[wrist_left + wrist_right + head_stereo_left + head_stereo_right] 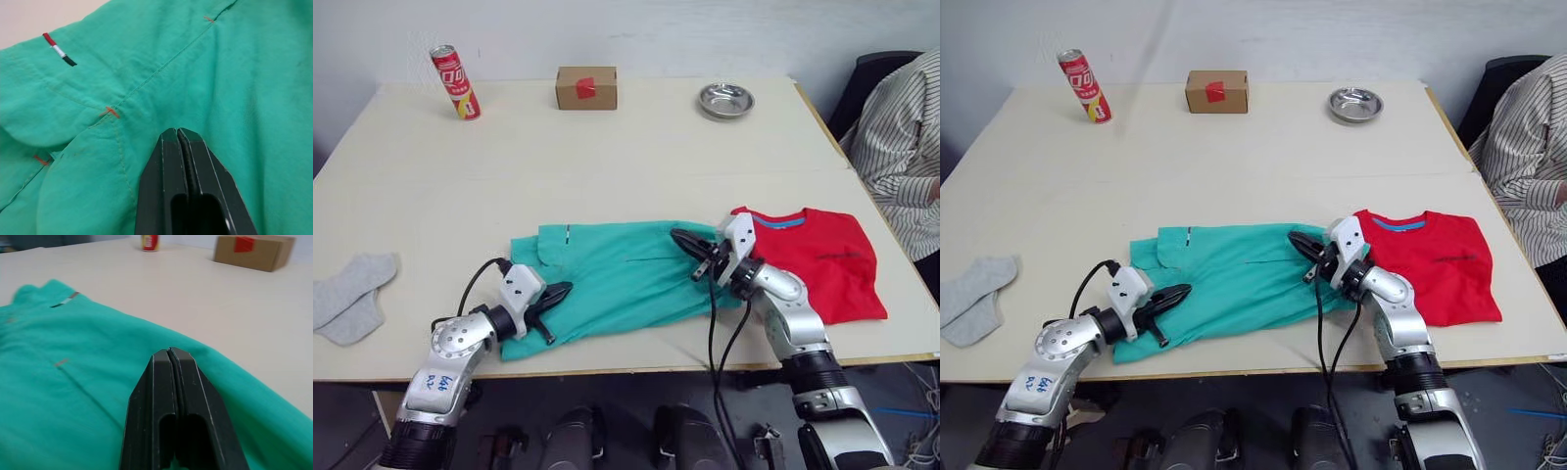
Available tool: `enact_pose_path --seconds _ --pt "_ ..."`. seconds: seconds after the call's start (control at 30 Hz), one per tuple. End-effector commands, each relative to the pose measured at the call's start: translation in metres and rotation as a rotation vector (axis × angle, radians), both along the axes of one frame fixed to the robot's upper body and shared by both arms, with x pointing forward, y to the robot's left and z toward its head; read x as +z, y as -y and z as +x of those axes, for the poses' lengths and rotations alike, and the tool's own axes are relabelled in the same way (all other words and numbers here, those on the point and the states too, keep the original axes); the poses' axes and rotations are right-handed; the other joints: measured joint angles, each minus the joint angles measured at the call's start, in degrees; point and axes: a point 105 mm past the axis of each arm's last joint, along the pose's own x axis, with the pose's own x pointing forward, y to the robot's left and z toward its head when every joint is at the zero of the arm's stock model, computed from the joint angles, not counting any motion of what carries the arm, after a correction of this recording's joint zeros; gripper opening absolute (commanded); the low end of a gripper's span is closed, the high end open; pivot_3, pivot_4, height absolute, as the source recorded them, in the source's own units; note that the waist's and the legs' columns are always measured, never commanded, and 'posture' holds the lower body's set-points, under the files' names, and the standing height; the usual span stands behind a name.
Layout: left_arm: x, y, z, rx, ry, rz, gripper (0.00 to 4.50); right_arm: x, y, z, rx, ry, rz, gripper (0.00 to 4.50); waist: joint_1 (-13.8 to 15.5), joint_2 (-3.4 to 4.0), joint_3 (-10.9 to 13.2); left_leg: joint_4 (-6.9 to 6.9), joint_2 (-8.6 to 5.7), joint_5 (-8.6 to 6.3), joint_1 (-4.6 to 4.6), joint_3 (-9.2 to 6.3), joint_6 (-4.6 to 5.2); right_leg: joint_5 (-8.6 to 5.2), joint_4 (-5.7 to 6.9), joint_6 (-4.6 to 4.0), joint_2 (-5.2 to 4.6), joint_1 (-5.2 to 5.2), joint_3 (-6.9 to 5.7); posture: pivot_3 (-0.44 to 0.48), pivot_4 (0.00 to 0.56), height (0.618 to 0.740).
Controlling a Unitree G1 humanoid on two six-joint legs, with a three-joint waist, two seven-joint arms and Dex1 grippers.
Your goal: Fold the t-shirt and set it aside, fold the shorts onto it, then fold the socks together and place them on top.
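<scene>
Near the front edge of the pale surface [607, 176], the shorts [617, 279] lie spread flat, teal-green, lightly creased, with stitched seams and a small striped tag near their far left corner. Their right end overlaps the left margin of the t-shirt [822, 259]; the right arm also covers the strip where the two garments meet. The t-shirt is bright red, folded into a compact block with the blue neckband showing at its far edge, and it sits close to the surface's right front corner. The socks [352, 294], light grey, lie overlapping one another at the far left, and their left end is cut off by the edge of the head views.

Left gripper [558, 291]: jaws shut with nothing between them, lying low over the near left part of the shorts; whether the tips touch the cloth cannot be told. Right gripper [682, 239]: jaws likewise shut and empty, over the shorts' far right part.

Far side: a red can [456, 82], a cardboard box [586, 87] and a metal bowl [725, 100] stand well apart from the garments, with broad bare surface between. A person's striped sleeve [901, 147] shows at the right.
</scene>
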Motion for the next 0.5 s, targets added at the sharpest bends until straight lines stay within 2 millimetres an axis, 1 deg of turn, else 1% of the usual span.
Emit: enact_pose_path --seconds 0.03,0.1,0.13,0.17,0.23,0.27,0.3,0.33,0.4,0.43,0.5 --pt "0.024 -0.003 -0.003 -0.027 0.039 -0.123 0.04 0.018 -0.015 -0.011 0.062 0.069 0.003 0.00 -0.37 0.00 0.00 0.00 0.01 0.00 -0.03 0.00 -0.01 0.00 0.00 0.00 0.00 -0.02 -0.01 0.000 0.150 0.740" --pt "0.050 -0.004 -0.001 -0.044 0.074 -0.239 0.04 0.034 -0.019 -0.016 0.065 0.144 0.017 0.00 -0.73 0.01 0.02 0.00 0.01 0.01 -0.09 -0.02 -0.04 0.00 0.00 0.00 0.00 -0.05 -0.03 0.000 0.150 0.740" --pt "0.063 -0.006 -0.001 -0.054 0.088 -0.292 0.04 0.042 -0.016 -0.017 0.041 0.178 0.028 0.00 -0.76 0.01 0.03 0.01 0.01 0.02 -0.14 -0.03 -0.05 0.00 0.00 0.00 0.00 -0.09 -0.03 0.000 0.150 0.740" --pt "0.070 -0.008 0.001 -0.052 0.099 -0.318 0.04 0.048 -0.013 -0.018 0.021 0.195 0.038 0.00 -0.76 0.01 0.03 0.01 0.00 0.02 -0.15 -0.04 -0.06 0.00 -0.01 0.00 0.00 -0.09 -0.04 0.000 0.150 0.740" --pt "0.078 -0.015 0.008 -0.017 0.114 -0.325 0.04 0.053 -0.004 -0.018 -0.026 0.226 0.028 0.00 -0.66 0.01 0.03 0.02 -0.01 0.03 -0.14 -0.06 -0.08 0.00 -0.01 0.00 0.00 -0.06 -0.05 0.000 0.150 0.740" --pt "0.084 -0.017 0.015 -0.003 0.129 -0.320 0.04 0.052 0.002 -0.020 -0.037 0.228 0.006 0.00 -0.69 0.00 0.03 0.02 -0.02 0.03 -0.14 -0.07 -0.08 -0.01 -0.02 0.01 0.00 -0.04 -0.07 0.000 0.150 0.740" --pt "0.089 -0.015 0.020 -0.014 0.143 -0.312 0.04 0.050 0.007 -0.023 -0.044 0.227 -0.023 0.00 -0.41 0.01 0.03 0.02 -0.04 0.03 -0.13 -0.06 -0.07 0.00 -0.04 0.01 0.01 -0.02 -0.06 0.000 0.150 0.740" --pt "0.092 -0.010 0.024 -0.036 0.152 -0.298 0.04 0.046 0.009 -0.026 -0.038 0.220 -0.047 0.00 -0.02 -0.02 0.03 0.02 -0.08 0.03 -0.14 -0.07 -0.06 -0.01 -0.06 0.03 0.00 0.00 -0.09 0.000 0.150 0.740" --pt "0.091 0.001 0.031 -0.084 0.159 -0.242 0.04 0.038 0.011 -0.029 -0.048 0.218 -0.095 0.00 0.16 -0.02 0.03 0.04 -0.09 0.00 -0.15 -0.04 -0.02 -0.01 -0.13 0.05 0.02 0.01 -0.08 0.000 0.150 0.740" --pt "0.086 0.010 0.033 -0.118 0.151 -0.205 0.04 0.033 0.012 -0.029 -0.061 0.215 -0.117 0.00 0.20 -0.03 0.03 0.03 -0.09 -0.01 -0.15 0.00 0.00 0.00 -0.13 0.06 0.02 0.01 -0.06 0.000 0.150 0.740" --pt "0.072 0.030 0.039 -0.183 0.128 -0.133 0.04 0.019 0.014 -0.024 -0.110 0.242 -0.225 0.00 0.03 -0.02 0.03 0.03 -0.09 0.00 -0.14 0.08 0.01 0.00 -0.12 0.07 0.04 -0.01 -0.04 0.000 0.150 0.740"
